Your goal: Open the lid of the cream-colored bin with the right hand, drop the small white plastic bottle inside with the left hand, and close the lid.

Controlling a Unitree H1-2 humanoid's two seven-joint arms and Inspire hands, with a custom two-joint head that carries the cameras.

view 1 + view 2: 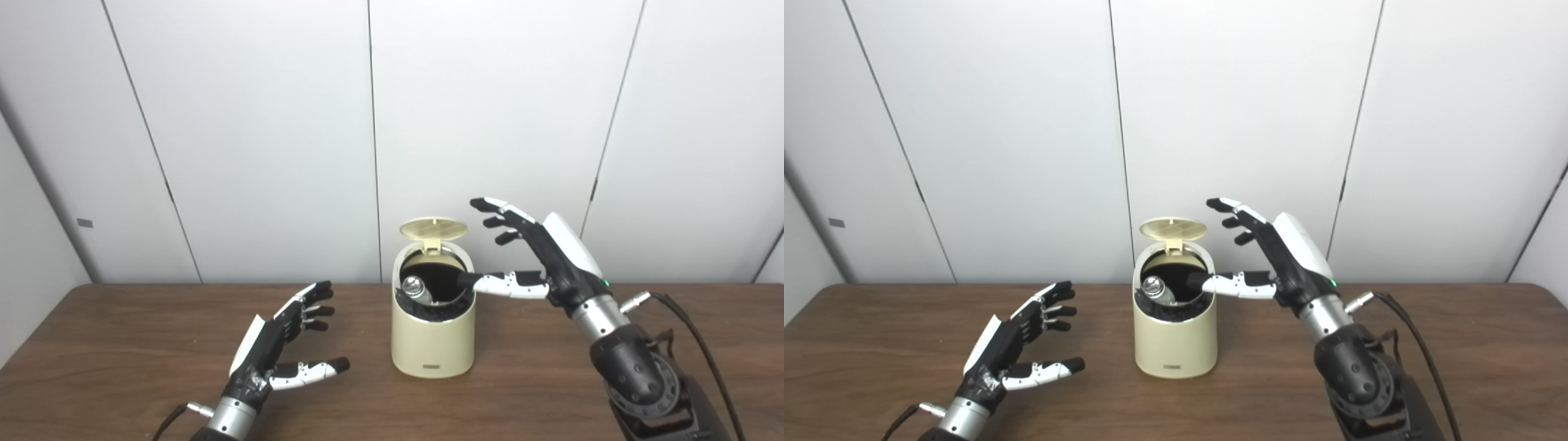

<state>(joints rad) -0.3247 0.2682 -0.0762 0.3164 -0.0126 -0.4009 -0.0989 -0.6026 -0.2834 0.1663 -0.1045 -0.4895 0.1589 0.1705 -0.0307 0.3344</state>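
Overhead, right hand [551, 257], fingers [499, 211] spread.

The bin [433, 334] stands alone near the middle of the table [122, 343], w/ bare wood on its left, right and front, so a hand can come from these sides. Its lid [433, 228] stands raised at the back on a hinge and blocks the way from behind; close behind is the wall [257, 141]. The mouth is open from above and the front, but the bottle [415, 288] lies in its left part, and the right hand [539, 257] hovers at the right rim, thumb reaching over the opening. The left hand [275, 352] hovers lower, well apart from the bin, fingers spread.
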